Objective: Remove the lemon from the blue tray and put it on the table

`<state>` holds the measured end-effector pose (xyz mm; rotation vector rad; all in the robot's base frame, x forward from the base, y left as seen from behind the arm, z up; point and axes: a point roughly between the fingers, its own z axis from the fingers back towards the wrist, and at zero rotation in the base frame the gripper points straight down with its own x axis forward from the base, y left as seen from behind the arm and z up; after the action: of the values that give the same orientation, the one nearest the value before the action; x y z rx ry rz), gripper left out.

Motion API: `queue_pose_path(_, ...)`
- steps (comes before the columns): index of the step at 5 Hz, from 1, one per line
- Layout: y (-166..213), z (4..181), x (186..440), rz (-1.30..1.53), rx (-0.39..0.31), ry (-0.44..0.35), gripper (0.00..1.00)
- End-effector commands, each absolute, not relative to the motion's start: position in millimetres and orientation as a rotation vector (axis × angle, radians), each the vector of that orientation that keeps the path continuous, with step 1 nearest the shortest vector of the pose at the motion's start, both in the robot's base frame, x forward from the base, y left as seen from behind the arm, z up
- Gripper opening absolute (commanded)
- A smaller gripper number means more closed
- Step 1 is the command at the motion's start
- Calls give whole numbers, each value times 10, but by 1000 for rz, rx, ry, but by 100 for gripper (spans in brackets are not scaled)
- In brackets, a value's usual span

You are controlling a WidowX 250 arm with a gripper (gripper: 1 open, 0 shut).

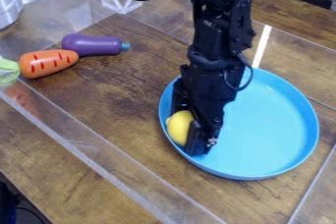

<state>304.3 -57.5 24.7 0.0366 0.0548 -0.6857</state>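
Observation:
The lemon, small and yellow, lies inside the blue tray against its left rim. My gripper points straight down into the tray, its black fingers closed around the lemon. The fruit's right half is hidden behind the near finger, and the far finger shows at the hand's left, behind the lemon. Lemon and gripper both rest low on the tray floor. The dark wooden table stretches out to the left of the tray.
A purple eggplant and an orange carrot lie at the far left of the table. A thin white stick stands just behind the tray. A clear panel's edge on the right runs close past the tray.

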Motion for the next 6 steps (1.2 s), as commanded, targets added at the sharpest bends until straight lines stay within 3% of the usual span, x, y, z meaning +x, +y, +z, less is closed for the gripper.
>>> queue_pose_path(1,-479,297,3111,-663,43,33,0)
queue_pose_path(6,-424,510,3060,-689,84,91,0)
